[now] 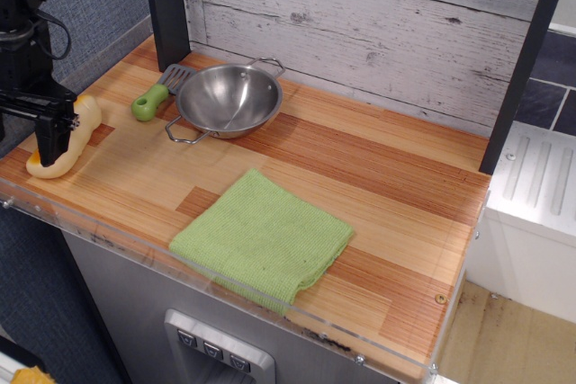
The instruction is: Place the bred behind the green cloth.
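Observation:
The bred (84, 121), a pale cream-yellow loaf with an orange-brown top, lies at the far left of the wooden counter near the front edge. My black gripper (52, 143) is lowered just left of it. One dark finger (46, 139) stands in front of the loaf's middle and hides part of it. The jaws look open but left of the loaf, not closed on it. The green cloth (261, 238), a flat lime-green knitted square, lies at the front centre of the counter, well to the right of the gripper.
A steel pan (227, 98) with wire handles stands at the back left. A green-handled spatula (151, 102) lies beside it. A grey plank wall runs behind the counter. A dark post (166, 6) stands at the back left. A clear lip edges the front.

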